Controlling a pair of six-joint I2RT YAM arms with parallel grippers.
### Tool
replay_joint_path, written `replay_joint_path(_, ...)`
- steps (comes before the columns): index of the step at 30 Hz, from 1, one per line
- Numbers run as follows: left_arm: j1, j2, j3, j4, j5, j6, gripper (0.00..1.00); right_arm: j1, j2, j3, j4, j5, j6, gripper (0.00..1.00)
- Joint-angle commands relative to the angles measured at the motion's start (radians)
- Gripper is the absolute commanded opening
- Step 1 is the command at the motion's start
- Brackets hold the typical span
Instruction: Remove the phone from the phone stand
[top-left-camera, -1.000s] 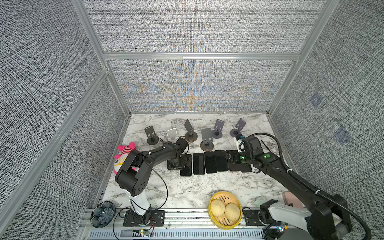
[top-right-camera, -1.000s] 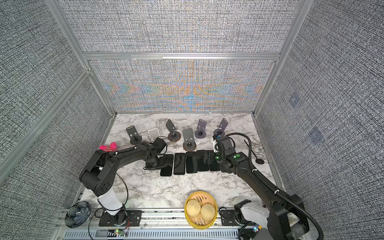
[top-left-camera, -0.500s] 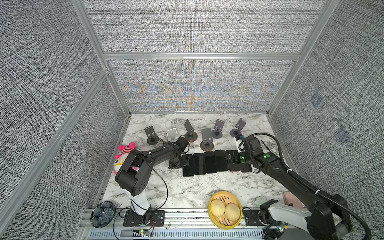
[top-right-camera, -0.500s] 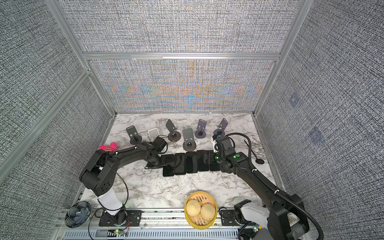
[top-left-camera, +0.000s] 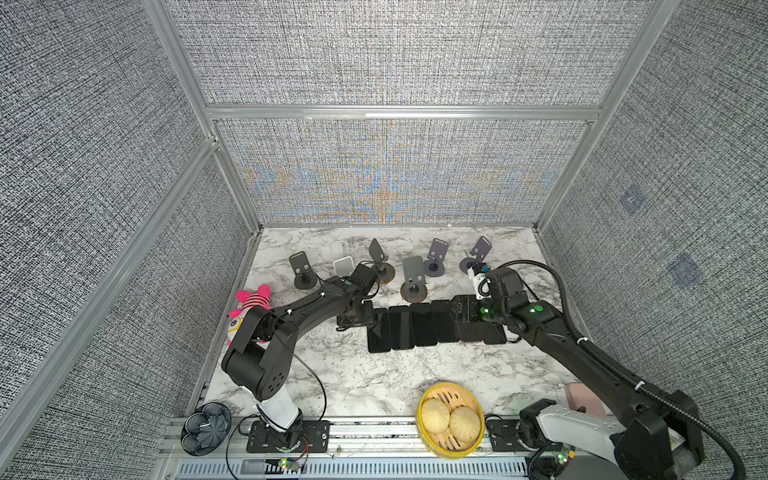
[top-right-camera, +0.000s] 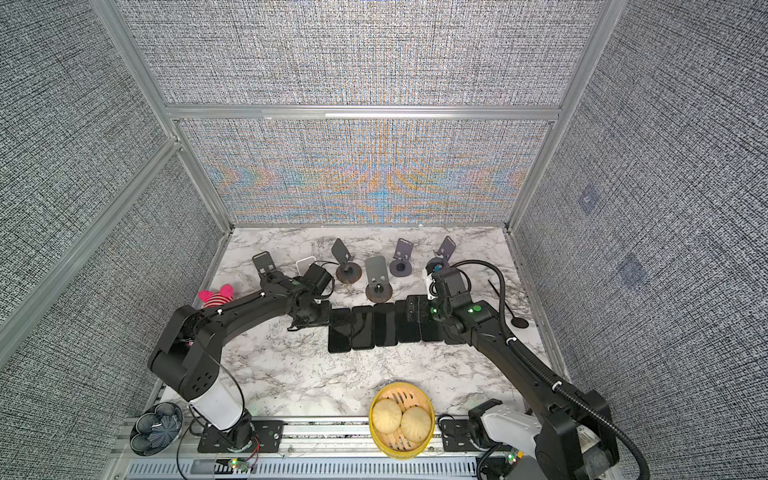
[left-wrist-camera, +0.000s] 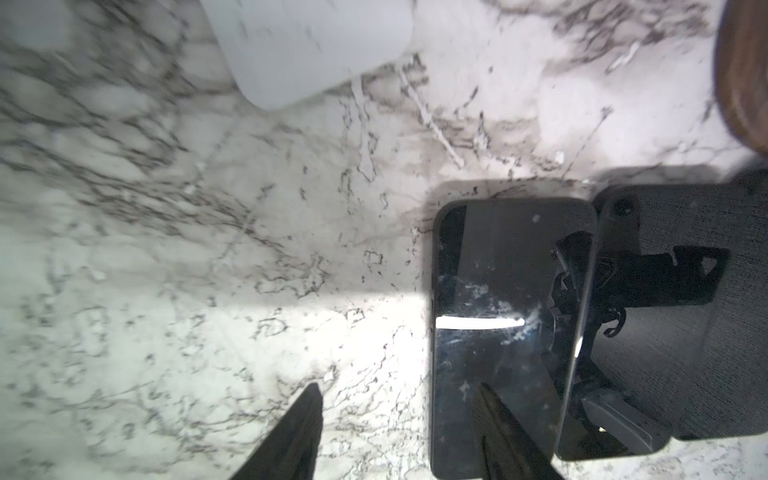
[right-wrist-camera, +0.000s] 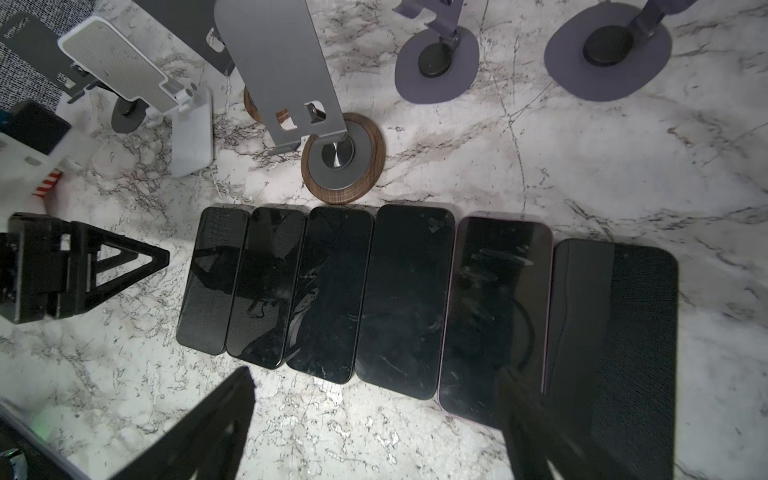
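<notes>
Phone (left-wrist-camera: 503, 332) lies flat on the bench (top-left-camera: 374, 374) at the left end of a row of 6; all 6 stands (top-left-camera: 412, 274) are bare.
Left hand (left-wrist-camera: 399, 388) is apart, 1 finger over the screen, 1 over bare bench. Right hand (right-wrist-camera: 374, 376) hangs spread wide above the row. The release looks done, so rising straight up before swinging away seems best, lest a finger drag the phone askew.

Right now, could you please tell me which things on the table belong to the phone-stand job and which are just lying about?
Job: six phones lying flat in a row; six empty phone stands behind them; left gripper and right gripper, both open.
Lying about: bamboo steamer with two buns; pink striped plush toy; dark flower-shaped dish.
</notes>
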Motion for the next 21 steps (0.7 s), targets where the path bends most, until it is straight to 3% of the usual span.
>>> replay_joint_path(1, 0.007, -0.051, 0.030, -0.080, -0.120, 0.063, 0.77, -0.001, -0.021, 0.007, -0.022, 0.096, -0.024, 0.93)
replay_joint_path(4, 0.028, -0.120, 0.032, -0.098, -0.237, 0.092, 0.98, -0.015, -0.044, -0.015, 0.000, 0.214, -0.057, 0.95)
replay_joint_path(11, 0.117, -0.232, -0.013, -0.010, -0.555, 0.127, 0.98, -0.128, -0.074, -0.101, 0.109, 0.322, -0.168, 0.99)
replay_joint_path(14, 0.143, -0.276, -0.095, 0.144, -0.724, 0.182, 0.98, -0.184, -0.069, -0.166, 0.219, 0.359, -0.189, 0.99)
replay_joint_path(18, 0.216, -0.322, -0.273, 0.501, -0.745, 0.320, 0.98, -0.242, -0.040, -0.267, 0.407, 0.426, -0.224, 0.99)
replay_joint_path(21, 0.273, -0.301, -0.294, 0.570, -0.748, 0.352, 0.98, -0.270, -0.004, -0.315, 0.535, 0.438, -0.270, 0.99)
